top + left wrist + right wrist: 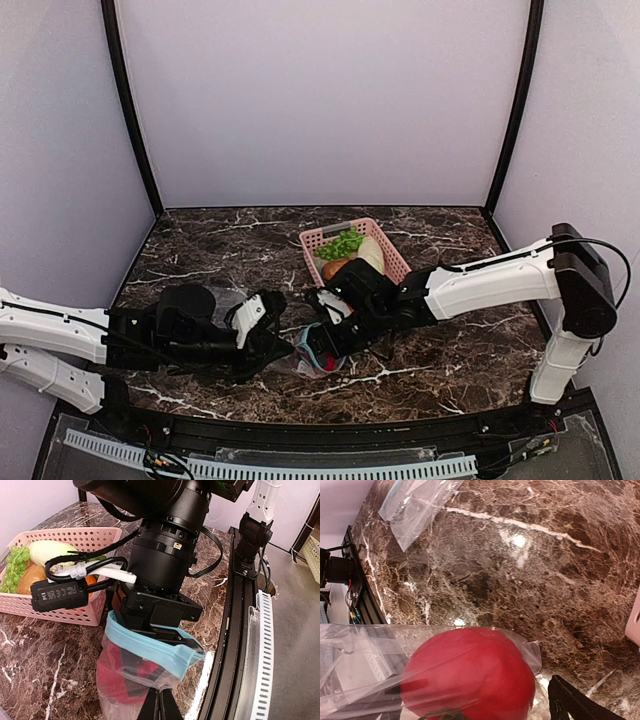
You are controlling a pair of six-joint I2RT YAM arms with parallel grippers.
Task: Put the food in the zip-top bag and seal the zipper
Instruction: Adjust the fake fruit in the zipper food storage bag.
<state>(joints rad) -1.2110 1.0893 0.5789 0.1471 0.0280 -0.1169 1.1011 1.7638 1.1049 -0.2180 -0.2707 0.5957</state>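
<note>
Eyes on the pink basket [393, 260], everything is placed from there. The zip-top bag [300, 362] sits just off the basket's near corner, between it and the black rail [225, 645] along the table's near edge. There is little room on that rail side. The light blue zipper [150, 647] gapes open, looped round the fingers of the right gripper [318, 340]. Its jaws are spread wide, and one dark finger [570, 705] stands just clear of the red tomato [470, 675]. The tomato is inside the bag, seen through the plastic.

The left gripper [159, 705] comes in from the side away from the basket, jaws pinched together on the bag's clear bottom edge.

Green grapes [14, 562], a pale vegetable [50, 550] and an orange-brown piece [29, 577] lie in the basket. A second clear bag [415, 505] lies flat, farther from the basket than the first. To the basket's right, bare marble table [470, 350] offers open room.

A black box [55, 595] on the right wrist's cable carries writing, too small to read.
</note>
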